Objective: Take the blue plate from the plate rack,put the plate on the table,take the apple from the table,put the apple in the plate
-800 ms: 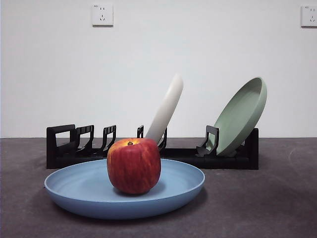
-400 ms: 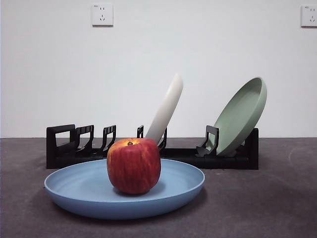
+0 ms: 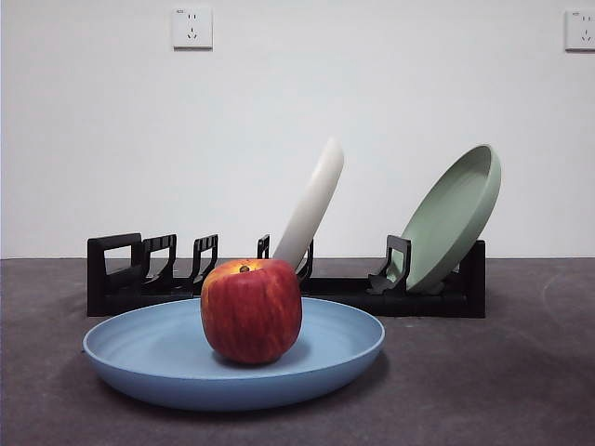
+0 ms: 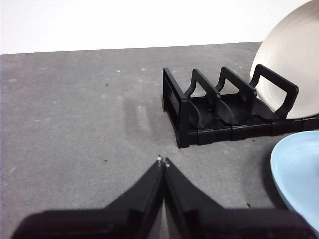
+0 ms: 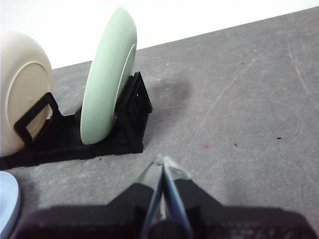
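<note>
The red apple [image 3: 251, 309] sits upright in the middle of the blue plate [image 3: 149, 358], which lies flat on the dark grey table [image 3: 483, 381] in front of the black plate rack [image 3: 121, 279]. The plate's rim also shows in the left wrist view [image 4: 294, 174] and the right wrist view [image 5: 7, 201]. My left gripper [image 4: 163, 162] is shut and empty, above bare table beside the rack's end [image 4: 199, 114]. My right gripper [image 5: 162, 162] is shut and empty, near the rack's other end [image 5: 132, 114]. Neither gripper shows in the front view.
A cream-white plate [image 3: 311, 204] leans in the middle of the rack, and a pale green plate [image 3: 456, 218] leans at its right end. Both also show in the wrist views: cream-white [image 4: 294, 59], [image 5: 22, 84], green [image 5: 107, 74]. Wall sockets [image 3: 191, 28] hang behind.
</note>
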Controlling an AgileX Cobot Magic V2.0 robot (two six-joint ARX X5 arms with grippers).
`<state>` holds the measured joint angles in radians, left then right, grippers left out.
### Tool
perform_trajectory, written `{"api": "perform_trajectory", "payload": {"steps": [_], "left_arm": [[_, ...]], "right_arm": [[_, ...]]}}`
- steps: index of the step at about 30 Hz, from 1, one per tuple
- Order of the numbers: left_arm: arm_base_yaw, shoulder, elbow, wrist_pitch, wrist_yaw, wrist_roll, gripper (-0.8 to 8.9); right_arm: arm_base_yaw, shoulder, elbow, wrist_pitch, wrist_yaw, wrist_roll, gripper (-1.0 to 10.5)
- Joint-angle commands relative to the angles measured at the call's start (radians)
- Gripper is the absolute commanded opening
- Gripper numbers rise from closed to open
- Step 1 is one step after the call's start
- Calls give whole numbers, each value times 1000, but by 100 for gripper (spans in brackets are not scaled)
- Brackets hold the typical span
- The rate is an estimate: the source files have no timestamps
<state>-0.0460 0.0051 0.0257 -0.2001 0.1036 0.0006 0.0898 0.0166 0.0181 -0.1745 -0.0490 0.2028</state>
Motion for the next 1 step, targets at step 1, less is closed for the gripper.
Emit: {"api": "perform_trajectory", "payload": {"steps": [1], "left_arm": [[2, -3, -14, 5, 3, 6, -1]], "right_arm": [[-1, 1, -11, -6, 3, 9, 1]]}}
